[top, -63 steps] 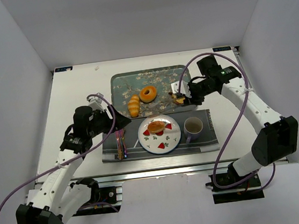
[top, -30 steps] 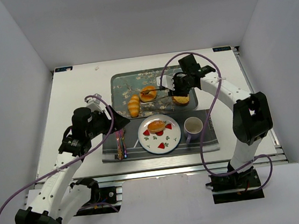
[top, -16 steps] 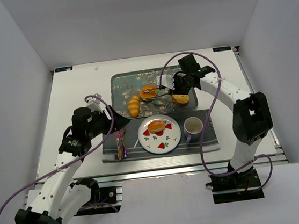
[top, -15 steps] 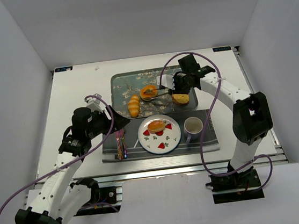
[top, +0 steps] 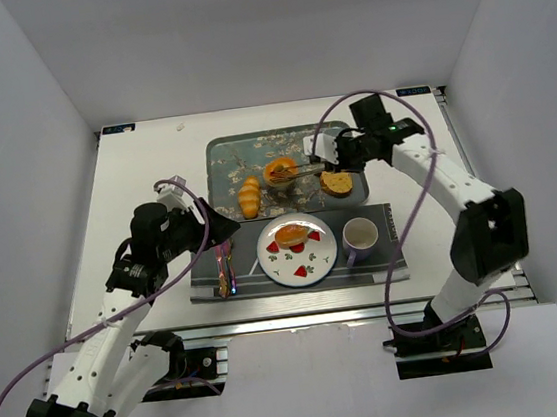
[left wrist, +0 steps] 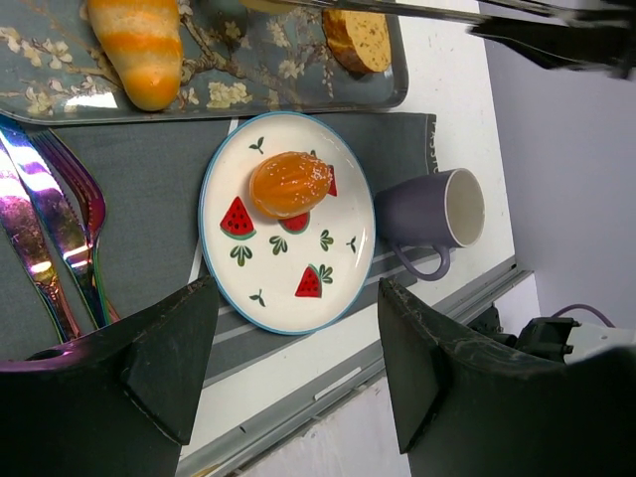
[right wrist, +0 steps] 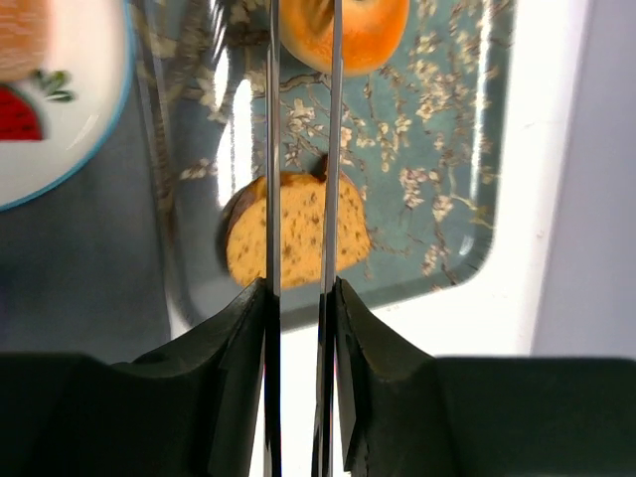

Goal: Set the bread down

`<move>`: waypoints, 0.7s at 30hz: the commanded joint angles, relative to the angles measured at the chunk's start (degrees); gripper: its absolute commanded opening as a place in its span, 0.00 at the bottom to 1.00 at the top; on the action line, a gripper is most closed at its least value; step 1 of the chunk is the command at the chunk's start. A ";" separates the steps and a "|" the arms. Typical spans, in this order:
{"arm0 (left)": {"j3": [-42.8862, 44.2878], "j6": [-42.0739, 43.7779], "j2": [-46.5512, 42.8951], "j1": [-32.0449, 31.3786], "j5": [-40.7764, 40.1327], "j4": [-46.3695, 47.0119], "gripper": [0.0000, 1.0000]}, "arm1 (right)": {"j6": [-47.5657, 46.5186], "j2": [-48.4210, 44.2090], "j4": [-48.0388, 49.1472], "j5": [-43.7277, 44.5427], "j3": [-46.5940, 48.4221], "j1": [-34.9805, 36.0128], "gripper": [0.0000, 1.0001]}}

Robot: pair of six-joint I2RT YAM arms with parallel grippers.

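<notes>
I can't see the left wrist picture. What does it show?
A small round bun sits on a white plate painted with watermelon slices, on a grey mat. A purple mug is beside the plate, and a flowery tray holds a striped roll and a bread slice.

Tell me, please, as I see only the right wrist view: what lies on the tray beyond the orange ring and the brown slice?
Observer: A striped croissant lies at the tray's left side, left of your tongs' tips.
Operator: Thank you. Is the plate free?
Observer: No, a glazed bun already sits on the watermelon plate.
Operator: And the left gripper?
Observer: The left gripper is open, empty, over the grey mat near the cutlery.
</notes>
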 commanded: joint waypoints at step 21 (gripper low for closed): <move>-1.21 -1.83 -3.49 0.35 0.05 0.14 0.74 | -25.47 -30.98 -24.73 -9.24 -19.21 4.78 0.04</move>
